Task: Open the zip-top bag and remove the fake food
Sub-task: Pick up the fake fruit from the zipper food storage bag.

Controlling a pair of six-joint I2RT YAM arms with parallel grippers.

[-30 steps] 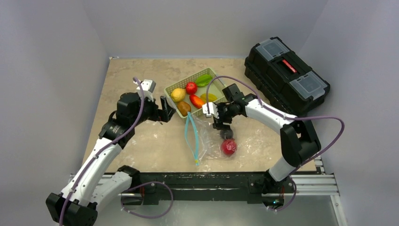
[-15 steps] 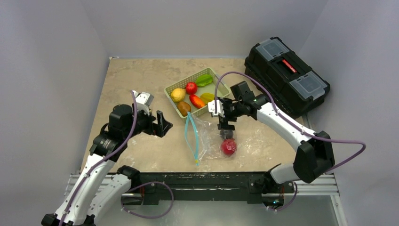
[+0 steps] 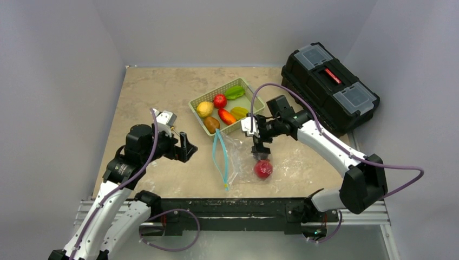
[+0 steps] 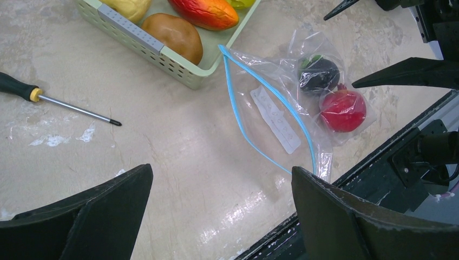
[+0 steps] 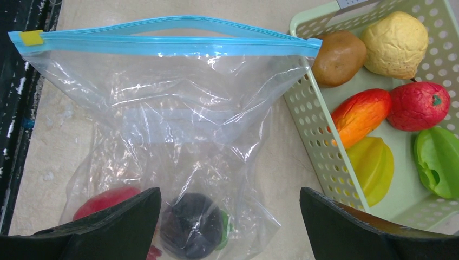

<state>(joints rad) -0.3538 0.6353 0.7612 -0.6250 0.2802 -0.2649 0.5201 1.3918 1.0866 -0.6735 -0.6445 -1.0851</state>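
Observation:
The zip-top bag point(image 3: 231, 157) lies flat by the table's front edge, its light-blue zipper strips point(image 4: 260, 103) bowed apart. Inside it sit two pieces of fake food, a red fruit point(image 3: 263, 169) and a dark purple one point(image 5: 190, 225). Several more pieces fill the green basket point(image 3: 199, 118). My right gripper point(image 3: 260, 149) hovers open over the bag's closed end, and in its wrist view the right gripper point(image 5: 230, 190) straddles the purple fruit through the plastic without holding anything. My left gripper point(image 3: 185, 147) is open and empty, left of the bag.
A black toolbox point(image 3: 329, 86) stands at the back right. A screwdriver point(image 4: 54, 100) with a yellow-and-black handle lies on the table left of the basket wall point(image 4: 141, 43). The black rail point(image 3: 233, 206) runs along the table's front edge.
My right gripper's jaws spread wider and it rose slightly over the bag. The left arm drew back from the basket toward the near left, still open.

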